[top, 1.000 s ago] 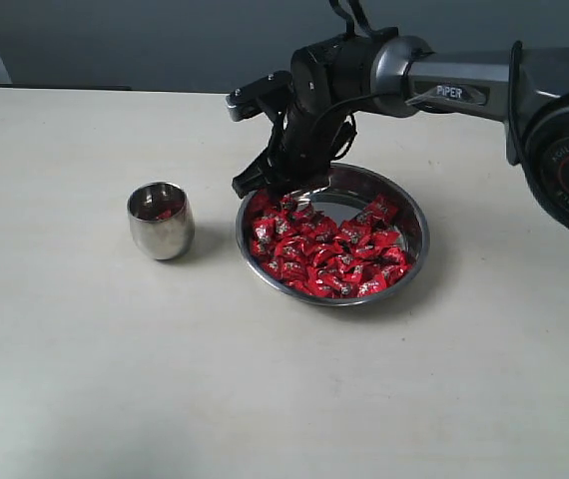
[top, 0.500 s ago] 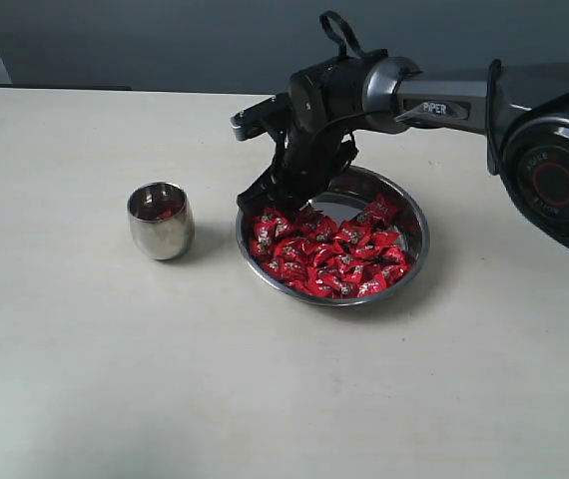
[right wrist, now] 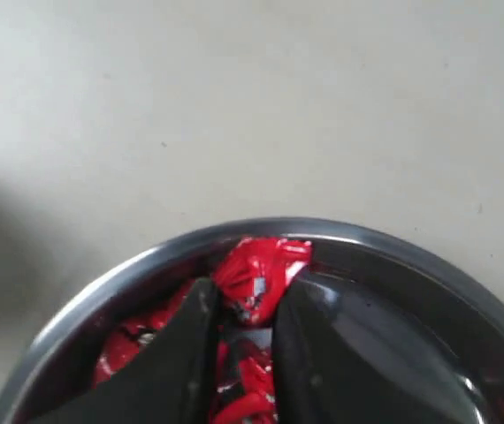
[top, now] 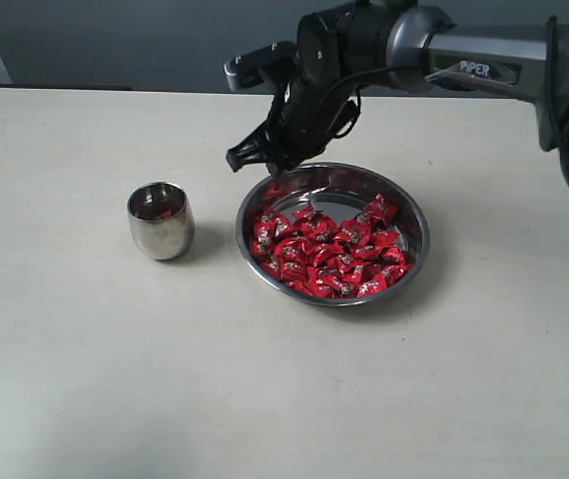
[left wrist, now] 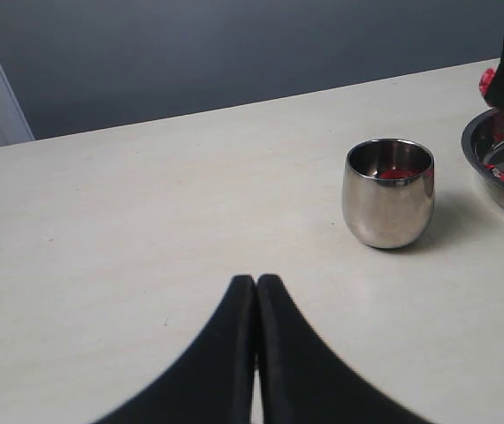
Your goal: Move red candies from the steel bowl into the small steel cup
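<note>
**A:** The right fingers (right wrist: 181, 353) are clamped on a single red candy (right wrist: 259, 265), its wrapper bulging out past the tips. And the left fingers (left wrist: 225, 353)?

**B:** Pressed together on nothing, well above the counter (left wrist: 146, 221), facing the small steel cup (left wrist: 389, 190). That arm looks parked out of the way.

**A:** Where does the pinched candy hang?

**B:** In the exterior view, above the rim of the steel bowl (top: 344, 185) at about ten o'clock, clear of the pile. The cup stands at the bowl's nine o'clock, near but not touching. So the candy sits over the side closest to the cup, and the carry should be short.

**A:** Why such a narrow pinch?

**B:** The red candies (top: 329, 249) lie packed from three o'clock round to nine. A tip grip probably takes one without dragging its neighbours.

**A:** What stays unclear?

**B:** From outside, the dark fingers all but hide the held candy. The cup shows some red at its bottom, but how many pieces cannot be told. Both wrist views cut the bowl off, and the left arm is missing from the exterior view.
</note>
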Controlling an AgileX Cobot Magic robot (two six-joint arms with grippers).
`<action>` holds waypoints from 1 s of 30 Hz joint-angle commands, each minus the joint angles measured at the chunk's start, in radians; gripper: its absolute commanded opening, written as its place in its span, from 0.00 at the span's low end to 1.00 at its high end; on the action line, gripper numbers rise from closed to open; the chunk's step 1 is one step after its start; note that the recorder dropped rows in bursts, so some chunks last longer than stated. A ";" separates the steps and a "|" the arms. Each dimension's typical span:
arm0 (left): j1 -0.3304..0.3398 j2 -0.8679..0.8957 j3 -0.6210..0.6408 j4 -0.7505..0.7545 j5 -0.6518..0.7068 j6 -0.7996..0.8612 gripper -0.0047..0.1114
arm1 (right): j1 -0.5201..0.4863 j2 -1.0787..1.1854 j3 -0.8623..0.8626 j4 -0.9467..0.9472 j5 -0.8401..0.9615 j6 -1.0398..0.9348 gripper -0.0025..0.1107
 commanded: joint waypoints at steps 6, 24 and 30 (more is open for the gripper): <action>-0.010 -0.004 -0.001 0.000 -0.007 -0.006 0.04 | 0.062 -0.062 -0.003 0.396 -0.046 -0.345 0.03; -0.010 -0.004 -0.001 0.000 -0.007 -0.006 0.04 | 0.136 -0.020 -0.003 0.393 -0.113 -0.351 0.05; -0.010 -0.004 -0.001 0.000 -0.007 -0.006 0.04 | 0.136 0.004 -0.003 0.468 -0.089 -0.431 0.24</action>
